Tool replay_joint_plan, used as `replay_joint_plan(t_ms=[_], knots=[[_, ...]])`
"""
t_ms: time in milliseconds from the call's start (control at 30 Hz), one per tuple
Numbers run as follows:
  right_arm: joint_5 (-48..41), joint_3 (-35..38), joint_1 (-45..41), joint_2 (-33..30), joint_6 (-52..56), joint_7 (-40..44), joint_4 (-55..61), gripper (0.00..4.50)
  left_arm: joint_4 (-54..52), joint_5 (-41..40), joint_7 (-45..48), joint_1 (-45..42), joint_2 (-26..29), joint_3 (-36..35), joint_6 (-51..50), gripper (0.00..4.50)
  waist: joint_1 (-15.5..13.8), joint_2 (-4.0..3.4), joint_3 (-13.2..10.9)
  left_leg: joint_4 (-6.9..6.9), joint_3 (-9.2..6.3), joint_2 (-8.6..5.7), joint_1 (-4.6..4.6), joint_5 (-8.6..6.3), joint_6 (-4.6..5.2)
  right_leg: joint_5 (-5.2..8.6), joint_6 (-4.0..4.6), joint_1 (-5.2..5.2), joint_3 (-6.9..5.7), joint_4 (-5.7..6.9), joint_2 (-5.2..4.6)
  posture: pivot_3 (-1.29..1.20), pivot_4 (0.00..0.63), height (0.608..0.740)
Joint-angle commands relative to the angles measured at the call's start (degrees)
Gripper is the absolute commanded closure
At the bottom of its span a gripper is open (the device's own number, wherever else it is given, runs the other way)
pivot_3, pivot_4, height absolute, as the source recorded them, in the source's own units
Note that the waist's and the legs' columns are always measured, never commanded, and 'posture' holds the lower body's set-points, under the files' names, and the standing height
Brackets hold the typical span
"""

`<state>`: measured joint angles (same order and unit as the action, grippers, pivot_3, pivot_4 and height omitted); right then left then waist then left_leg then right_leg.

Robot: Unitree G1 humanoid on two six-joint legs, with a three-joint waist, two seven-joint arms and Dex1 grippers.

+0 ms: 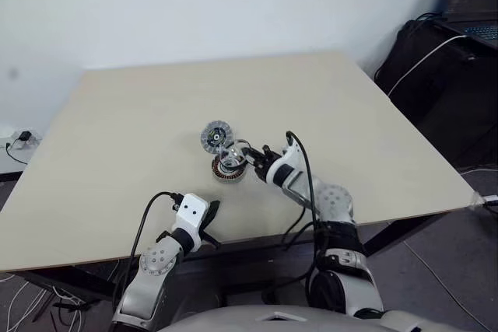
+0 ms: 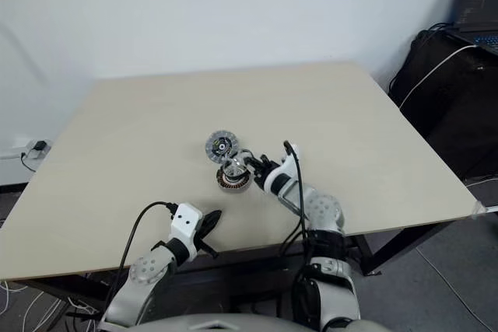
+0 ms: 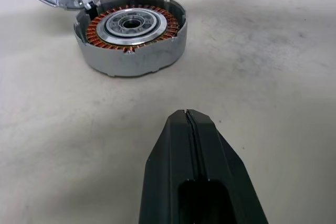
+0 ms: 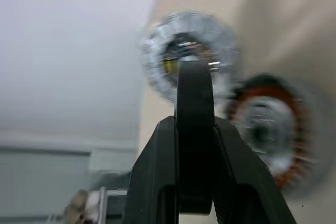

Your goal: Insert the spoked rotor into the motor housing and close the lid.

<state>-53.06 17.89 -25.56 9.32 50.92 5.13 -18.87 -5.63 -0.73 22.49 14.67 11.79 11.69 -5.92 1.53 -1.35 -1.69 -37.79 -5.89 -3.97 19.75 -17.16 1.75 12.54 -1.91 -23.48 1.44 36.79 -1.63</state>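
Note:
The motor housing point(image 1: 228, 169), a shallow round cup with copper windings point(image 3: 131, 32), sits near the middle of the table point(image 1: 117, 161). Just behind it lies the lid point(image 1: 215, 137), a ribbed silver disc with a dark hub. My right gripper point(image 1: 249, 157) reaches in from the right and is shut on the spoked rotor point(image 1: 236, 150), holding it just above the housing. In the right wrist view the rotor point(image 4: 194, 87) shows edge-on as a dark strip between the fingers. My left gripper point(image 1: 210, 217) is shut and holds nothing, hovering near the table's front edge, short of the housing.
The tan table ends close to my left gripper and drops off to the right near the corner point(image 1: 467, 200). Black equipment with a white cable point(image 1: 436, 52) stands right of the table. A wall socket with a plug point(image 1: 19, 139) is low on the left.

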Motion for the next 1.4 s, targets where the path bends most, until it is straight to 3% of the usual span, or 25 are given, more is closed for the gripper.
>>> replay_joint_plan(t_ms=[33,967,1333,1400], knots=[[-0.09,-0.37,-3.62,4.07,-2.77,2.34,-3.63,4.08,-3.62,-0.33,-0.58,0.26,0.54,-0.94,0.1,4.5,-0.15,0.0,0.0,0.0,0.0,-0.02,0.0,0.0,0.01,-0.01,0.01,0.01,0.01,0.0,-0.02,0.0,0.0,0.74],[6.34,-0.48,-10.49,1.24,-10.27,8.29,-20.94,4.08,-4.07,-0.6,-1.5,0.32,-0.03,-1.25,0.22,4.5,0.25,-0.03,0.0,-0.02,0.01,-0.07,-0.01,-0.01,0.01,-0.19,0.3,-0.02,0.06,0.04,-0.04,0.0,0.0,0.74],[7.52,0.88,-8.57,-0.46,-9.23,8.22,-18.89,0.46,-3.45,-0.8,-1.27,-0.28,-0.13,-0.97,0.34,4.5,0.23,-0.05,0.07,-0.03,0.01,-0.07,-0.05,-0.01,0.01,-0.19,0.3,0.02,0.07,0.04,-0.04,0.0,0.0,0.74],[7.26,1.33,-7.87,-1.04,-8.94,8.04,-17.36,0.03,-3.25,-0.83,-1.16,-0.42,-0.17,-0.76,0.4,4.5,0.21,-0.06,0.08,-0.05,0.01,-0.07,-0.08,-0.01,0.01,-0.19,0.29,0.07,0.06,0.04,-0.04,0.0,0.0,0.74]])
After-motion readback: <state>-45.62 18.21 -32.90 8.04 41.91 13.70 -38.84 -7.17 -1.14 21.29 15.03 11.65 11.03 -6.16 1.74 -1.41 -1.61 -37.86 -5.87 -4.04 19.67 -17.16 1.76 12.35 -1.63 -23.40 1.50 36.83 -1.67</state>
